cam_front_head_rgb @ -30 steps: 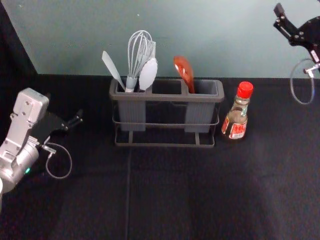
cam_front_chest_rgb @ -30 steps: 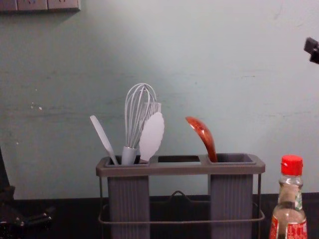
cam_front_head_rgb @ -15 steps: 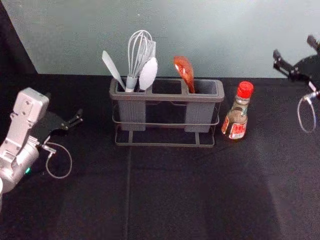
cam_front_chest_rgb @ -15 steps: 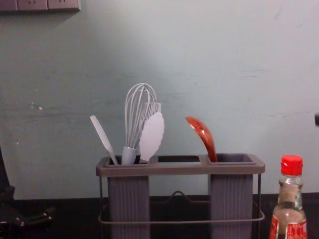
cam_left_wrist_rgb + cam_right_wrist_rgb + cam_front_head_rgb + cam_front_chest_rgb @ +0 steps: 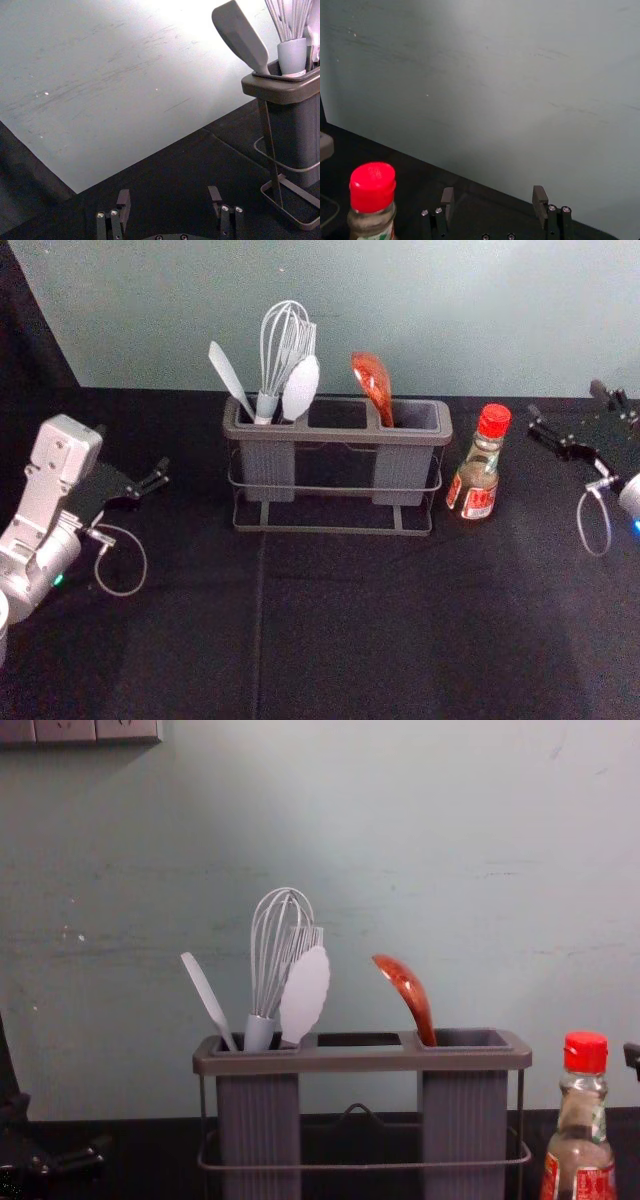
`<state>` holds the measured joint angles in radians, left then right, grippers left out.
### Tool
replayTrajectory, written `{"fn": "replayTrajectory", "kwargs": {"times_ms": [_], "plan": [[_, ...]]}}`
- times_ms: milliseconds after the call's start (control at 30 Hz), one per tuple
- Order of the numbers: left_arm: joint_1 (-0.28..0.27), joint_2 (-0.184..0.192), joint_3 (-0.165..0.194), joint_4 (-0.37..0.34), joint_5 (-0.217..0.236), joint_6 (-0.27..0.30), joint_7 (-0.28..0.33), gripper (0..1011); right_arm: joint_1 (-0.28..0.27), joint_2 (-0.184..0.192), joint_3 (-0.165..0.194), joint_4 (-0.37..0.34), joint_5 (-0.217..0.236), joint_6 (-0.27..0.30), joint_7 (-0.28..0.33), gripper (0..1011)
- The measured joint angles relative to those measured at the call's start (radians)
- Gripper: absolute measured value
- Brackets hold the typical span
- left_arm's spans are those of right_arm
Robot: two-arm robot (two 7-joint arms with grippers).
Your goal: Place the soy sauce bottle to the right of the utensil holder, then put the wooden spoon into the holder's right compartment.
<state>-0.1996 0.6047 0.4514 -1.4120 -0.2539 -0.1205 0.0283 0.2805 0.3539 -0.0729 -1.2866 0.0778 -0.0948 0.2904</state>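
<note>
Finishing, seemingly: soy sauce bottle (image 5: pixel 475 475) upright just right of utensil holder (image 5: pixel 337 436), wooden spoon (image 5: pixel 373 386) leaning in right compartment (image 5: pixel 415 416). Right gripper (image 5: pixel 493 192) right of bottle, spread wide, empty; left gripper (image 5: pixel 169 194) parked left of holder, likewise. Next likely calls for backing right gripper off, bottle untouched.

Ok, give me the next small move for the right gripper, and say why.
Probably ease the open right gripper back, away from the soy sauce bottle: the bottle stands upright right of the utensil holder, the wooden spoon leans in its right compartment, and nothing seems left to place.
</note>
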Motion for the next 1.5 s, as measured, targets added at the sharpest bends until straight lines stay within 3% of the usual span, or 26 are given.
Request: {"fn": "replayTrajectory", "kwargs": {"times_ms": [300, 1500], "plan": [[0.0, 0.0, 0.0, 0.0, 0.0, 0.0, 0.0, 1011, -0.012, -0.006, 0.007, 0.012, 0.002, -0.031, -0.014, 1004], [0.0, 0.0, 0.0, 0.0, 0.0, 0.0, 0.0, 1011, -0.011, -0.005, 0.008, 0.012, 0.005, -0.036, -0.01, 1004]]}}
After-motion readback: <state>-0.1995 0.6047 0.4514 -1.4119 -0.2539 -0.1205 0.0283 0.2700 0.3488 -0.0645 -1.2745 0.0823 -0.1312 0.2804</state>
